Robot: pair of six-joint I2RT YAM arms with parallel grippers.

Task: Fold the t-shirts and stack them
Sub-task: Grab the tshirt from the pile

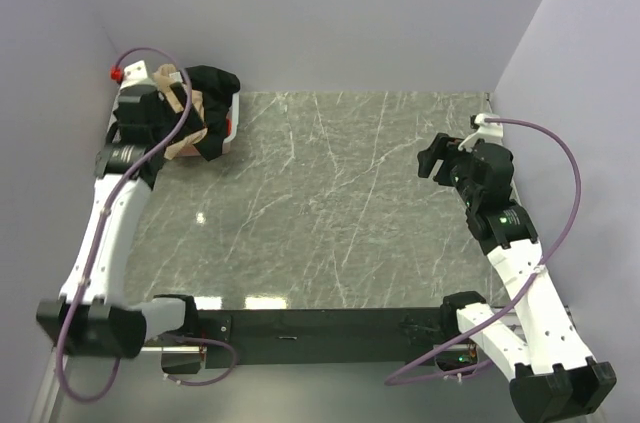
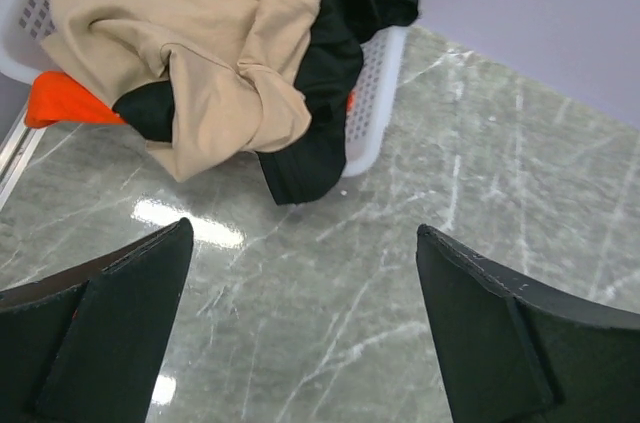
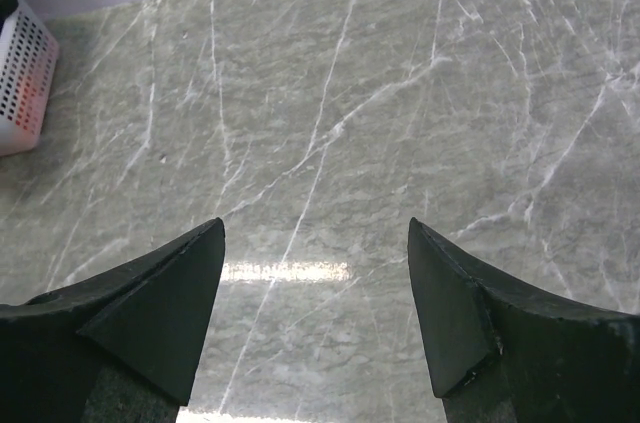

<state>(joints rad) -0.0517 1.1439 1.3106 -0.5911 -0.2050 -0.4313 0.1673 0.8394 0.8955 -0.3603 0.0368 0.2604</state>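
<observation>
The left fingers (image 2: 120, 323) stand wide apart and hold nothing, hovering over bare table (image 2: 470, 193) just short of the white basket (image 2: 378, 93). The tan t-shirt (image 2: 200, 33) lies heaped on top and spills over the basket's near rim. A black t-shirt (image 2: 345, 53) is draped beside and under it, and an orange t-shirt (image 2: 62, 103) pokes out below. The step in hand looks like the first pick, and the tan one is the one to take, since it lies uppermost. Aim for its hanging fold at the rim and pinch tan cloth only, clear of the black that touches it. Then lift high enough to free it before carrying it to open table. The right fingers (image 3: 150, 313) are likewise wide and empty, well apart from the basket, placed to take a second corner for spreading
</observation>
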